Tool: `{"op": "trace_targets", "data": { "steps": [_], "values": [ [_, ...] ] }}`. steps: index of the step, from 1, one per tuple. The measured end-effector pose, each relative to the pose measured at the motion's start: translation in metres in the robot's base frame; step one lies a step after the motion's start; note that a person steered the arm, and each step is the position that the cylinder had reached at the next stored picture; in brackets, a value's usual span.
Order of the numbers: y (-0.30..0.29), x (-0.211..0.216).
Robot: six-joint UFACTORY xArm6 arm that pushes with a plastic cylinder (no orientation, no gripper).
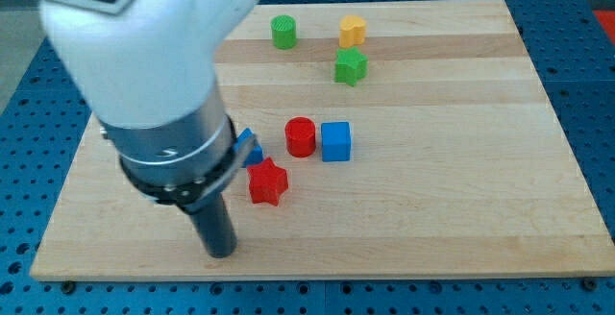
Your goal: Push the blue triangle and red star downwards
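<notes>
Resting on the wooden table [461, 209] near its bottom-left part, my tip [221, 251] stands below and a little to the view's left of the two blocks I am meant to move. I carry no claw, only this straight dark rod, so nothing is clenched or grasped; the tip touches neither block.

Just up and to the view's right of the tip lies the red star [268, 181]. Above it and slightly left, the blue triangle [250, 146] peeks out from behind my wide grey housing, which hides most of it; whether it touches the star I cannot tell, though the two sit very close.

Further to the view's right, near the middle of the table, a red cylinder [301, 136] stands just beside a blue cube [335, 141]. Well apart from these, toward the view's top, sit a green cylinder [283, 32], a yellow block [353, 31] of unclear shape, and just below that a green star [351, 66].
</notes>
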State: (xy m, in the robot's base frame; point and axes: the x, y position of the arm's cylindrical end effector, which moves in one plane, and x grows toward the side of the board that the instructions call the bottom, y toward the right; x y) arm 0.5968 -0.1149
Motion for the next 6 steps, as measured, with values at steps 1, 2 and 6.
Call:
{"op": "trace_targets", "data": {
  "steps": [1, 2, 6],
  "values": [
    [-0.031, -0.024],
    [-0.054, -0.082],
    [0.011, -0.138]
  ]
}}
